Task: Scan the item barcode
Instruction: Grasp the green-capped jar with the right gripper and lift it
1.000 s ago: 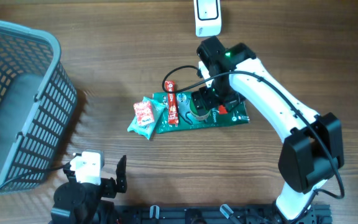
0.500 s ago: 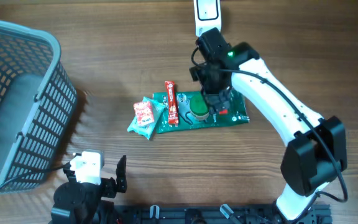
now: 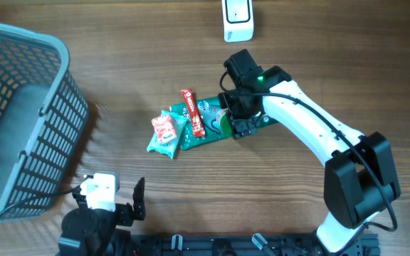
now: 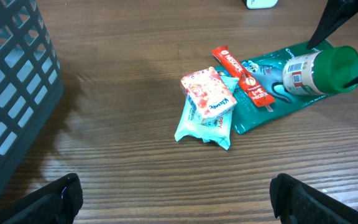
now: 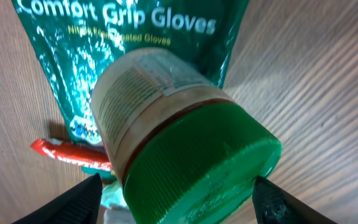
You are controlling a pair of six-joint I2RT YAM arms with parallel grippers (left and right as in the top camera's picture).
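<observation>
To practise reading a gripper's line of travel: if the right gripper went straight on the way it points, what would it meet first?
The green-lidded labelled plastic jar lying on the green glove packet: it lies between the jaws of the right gripper, though depth is unclear.

Overhead straight down, far; left wrist low, oblique; right wrist close; all share jar (image 5: 179,143)
</observation>
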